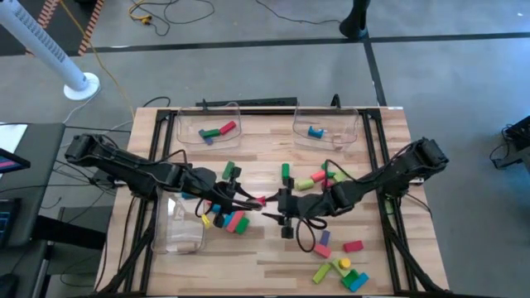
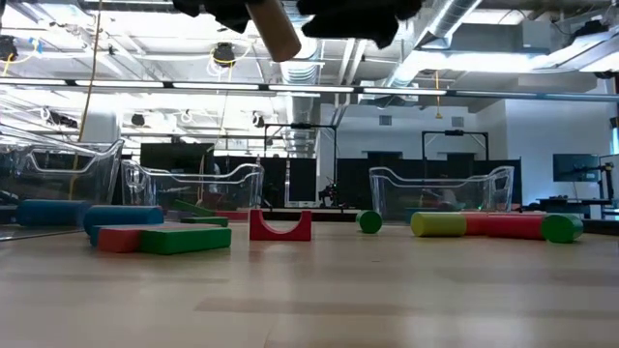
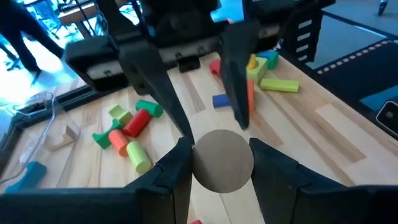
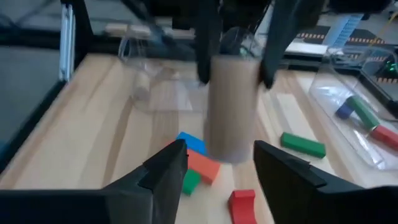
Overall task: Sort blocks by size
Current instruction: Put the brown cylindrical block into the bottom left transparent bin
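Note:
A plain wood cylinder (image 4: 233, 106) hangs in the air over the table's middle, and my left gripper (image 3: 222, 155) is shut on it. In the low view it shows tilted at the top (image 2: 280, 34). My right gripper (image 4: 217, 165) faces the left one (image 1: 252, 201) from the right. It is open, its fingers on either side of the cylinder's near end. Loose coloured blocks lie flat on the table: a group (image 1: 232, 219) under the left gripper, another (image 1: 315, 178) at mid right, and more (image 1: 344, 271) near the front right. My left gripper pinches the cylinder's round sides (image 3: 205, 163) between its two fingers, at the end farther from my right gripper (image 4: 233, 65). The fingers come from the table's left, slanting slightly down, and lie along the cylinder. It is lifted clear of the table and tilted.
Two clear bins stand at the far edge: one (image 1: 207, 124) with green, red and blue blocks, the other (image 1: 325, 128) with a blue block. A third clear bin (image 1: 178, 230) sits at the near left. A red arch (image 2: 280, 224) stands below the grippers.

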### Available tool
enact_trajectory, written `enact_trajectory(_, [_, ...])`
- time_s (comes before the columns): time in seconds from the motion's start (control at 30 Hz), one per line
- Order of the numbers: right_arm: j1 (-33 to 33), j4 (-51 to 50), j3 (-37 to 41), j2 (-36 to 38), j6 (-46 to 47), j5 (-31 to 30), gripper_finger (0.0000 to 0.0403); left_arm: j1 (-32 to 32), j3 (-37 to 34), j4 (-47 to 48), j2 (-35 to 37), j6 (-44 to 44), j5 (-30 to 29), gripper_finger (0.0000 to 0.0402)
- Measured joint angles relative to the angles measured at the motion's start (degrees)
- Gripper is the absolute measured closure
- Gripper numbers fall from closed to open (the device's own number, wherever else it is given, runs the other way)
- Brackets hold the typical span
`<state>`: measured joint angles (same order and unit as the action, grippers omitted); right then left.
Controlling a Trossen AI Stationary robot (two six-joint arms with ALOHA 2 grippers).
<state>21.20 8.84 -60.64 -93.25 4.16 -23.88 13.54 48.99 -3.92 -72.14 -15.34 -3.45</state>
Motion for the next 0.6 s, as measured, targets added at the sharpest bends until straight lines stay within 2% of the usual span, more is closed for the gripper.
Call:
enact_trajectory(0.17, [-1.0, 1.5, 0.0, -2.3, 0.1, 0.2, 0.0154, 0.0, 0.0, 0.1, 0.0, 0.0, 0.1, 0.0272])
enact_trajectory(0.6, [-3.1, 6.6, 0.0, -3.7, -0.8, 3.2, 0.0153, 0.0, 0.0, -0.8, 0.0, -0.1, 0.0, 0.0272])
